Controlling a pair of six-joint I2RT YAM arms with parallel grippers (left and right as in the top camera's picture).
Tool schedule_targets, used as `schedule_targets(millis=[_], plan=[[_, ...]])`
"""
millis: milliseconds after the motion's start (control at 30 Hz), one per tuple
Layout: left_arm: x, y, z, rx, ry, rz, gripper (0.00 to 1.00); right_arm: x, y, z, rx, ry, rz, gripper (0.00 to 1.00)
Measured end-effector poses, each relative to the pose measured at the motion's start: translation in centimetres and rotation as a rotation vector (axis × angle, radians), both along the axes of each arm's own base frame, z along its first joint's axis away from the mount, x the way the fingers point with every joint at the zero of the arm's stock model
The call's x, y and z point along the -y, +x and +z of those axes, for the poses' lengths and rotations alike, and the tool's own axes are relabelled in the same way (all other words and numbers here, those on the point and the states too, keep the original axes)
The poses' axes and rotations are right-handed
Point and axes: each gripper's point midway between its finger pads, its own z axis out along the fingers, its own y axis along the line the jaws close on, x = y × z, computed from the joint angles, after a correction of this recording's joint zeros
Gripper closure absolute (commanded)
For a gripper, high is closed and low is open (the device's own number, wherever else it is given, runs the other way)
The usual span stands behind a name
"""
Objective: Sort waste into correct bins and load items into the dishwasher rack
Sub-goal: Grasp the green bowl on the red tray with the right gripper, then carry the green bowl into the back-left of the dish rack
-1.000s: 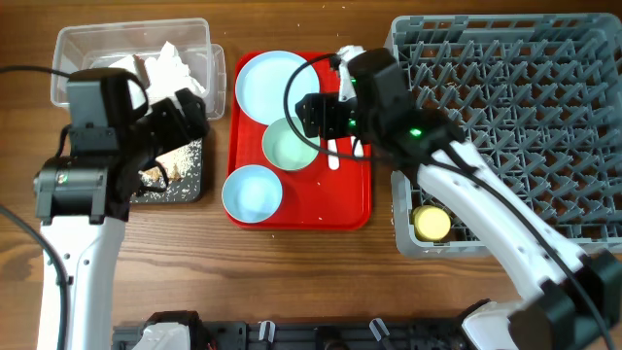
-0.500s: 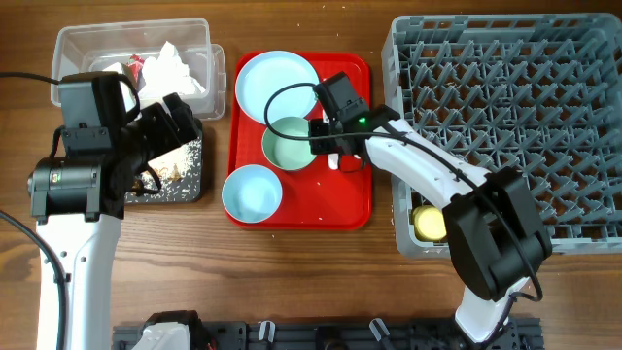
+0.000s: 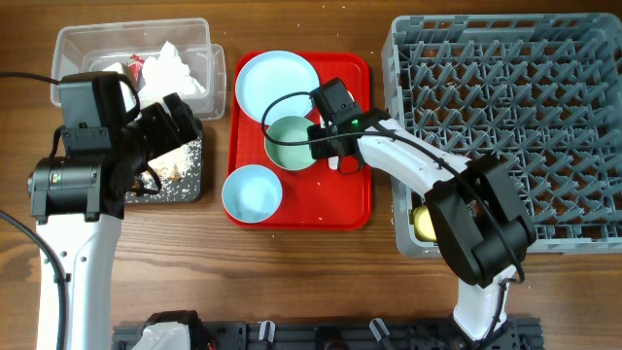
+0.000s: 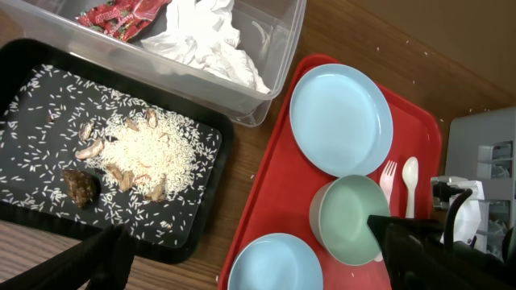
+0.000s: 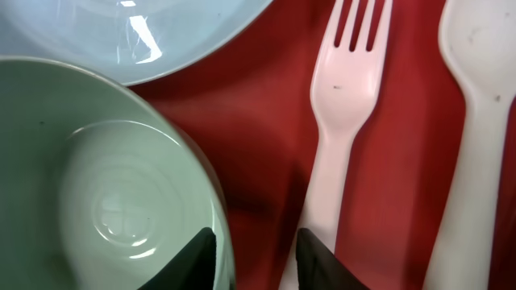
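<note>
Right gripper (image 5: 255, 256) is sitting narrowly parted astride the green bowl (image 5: 97, 201) rim, the fork (image 5: 355, 80) crowding 1 finger on the red tray (image 5: 266, 121); left gripper (image 4: 262, 254) is hanging wide above the black tray (image 4: 205, 229)

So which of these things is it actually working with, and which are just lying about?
In the job: plate, green bowl, blue bowl, fork, spoon, yellow cup, napkin, red wrapper, rice scraps, clear tub, black tray, dishwasher rack.

Just there: red tray, wooden table.
</note>
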Motion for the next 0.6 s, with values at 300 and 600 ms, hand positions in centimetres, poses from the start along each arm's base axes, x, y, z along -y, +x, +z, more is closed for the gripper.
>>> schedule_targets(millis=[300, 600], plan=[[0.0, 0.0, 0.0, 0.0, 0.0, 0.0, 0.0, 0.9, -1.2, 0.6, -0.043, -0.023, -0.002, 0.96], [0.0, 0.0, 0.0, 0.0, 0.0, 0.0, 0.0, 14.3, 5.1, 29.9, 0.885, -0.272, -0.507, 0.96]])
